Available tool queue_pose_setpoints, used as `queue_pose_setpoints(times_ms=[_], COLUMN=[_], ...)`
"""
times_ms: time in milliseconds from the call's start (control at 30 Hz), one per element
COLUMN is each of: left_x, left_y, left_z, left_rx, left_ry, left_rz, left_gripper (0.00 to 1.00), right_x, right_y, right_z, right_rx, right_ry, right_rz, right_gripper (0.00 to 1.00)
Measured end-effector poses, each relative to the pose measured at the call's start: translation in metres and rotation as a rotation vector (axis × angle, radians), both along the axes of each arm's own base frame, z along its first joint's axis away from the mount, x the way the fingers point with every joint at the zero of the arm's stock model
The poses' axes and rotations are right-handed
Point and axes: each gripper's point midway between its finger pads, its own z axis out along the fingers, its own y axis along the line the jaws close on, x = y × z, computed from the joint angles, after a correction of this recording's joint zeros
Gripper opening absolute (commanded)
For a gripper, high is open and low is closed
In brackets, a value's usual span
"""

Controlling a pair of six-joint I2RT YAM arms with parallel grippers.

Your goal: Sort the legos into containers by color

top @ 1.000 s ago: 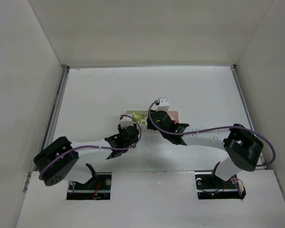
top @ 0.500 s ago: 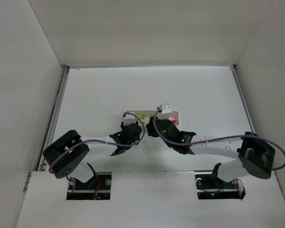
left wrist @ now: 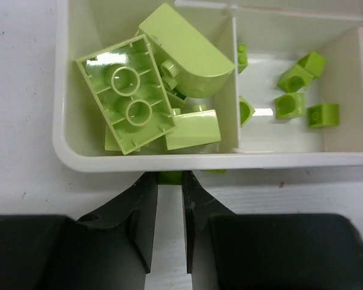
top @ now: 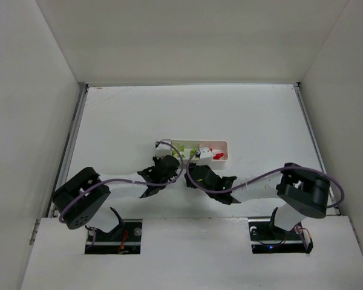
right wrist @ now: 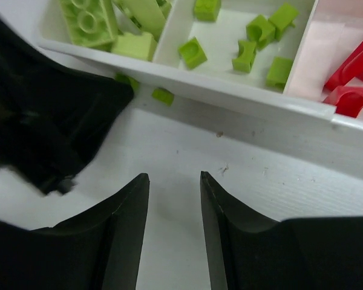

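Observation:
The white tray holds large lime green legos in its left container. Small green ones lie in the middle container, and red legos in the right one. My left gripper presses against the tray's near wall, shut on a tiny green lego pinched between its tips. A second tiny green lego lies on the table against that wall. My right gripper hovers open over bare table in front of the tray, nothing between its fingers. From above, both grippers sit side by side before the tray.
The left gripper's black body fills the left of the right wrist view, close beside the right fingers. White walls enclose the table on three sides. Purple cables loop over both arms.
The left gripper has closed on the tiny green lego at the tray wall. The right gripper has drawn back from over the tray to the table in front of it.

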Motion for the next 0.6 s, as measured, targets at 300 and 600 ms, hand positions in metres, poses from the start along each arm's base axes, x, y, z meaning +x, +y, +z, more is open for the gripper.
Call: queue_pose_setpoints(times_ms=[300,600], left_x=[-0.010,-0.026], left_y=[0.002,0.032], left_z=[0.044,0.048], left_rx=[-0.103,-0.139], left_ry=[-0.092,-0.093], left_rz=[-0.012,0.030], left_gripper=[0.12,0.13], right_x=[0.037,0.041], right_y=[0.000,0.032], right_z=[-0.025,-0.029], right_rx=[-0.029,-0.019], right_ry=[0.018,0.004], right_rz=[-0.070,-0.033], right_gripper=[0.50,0.55])
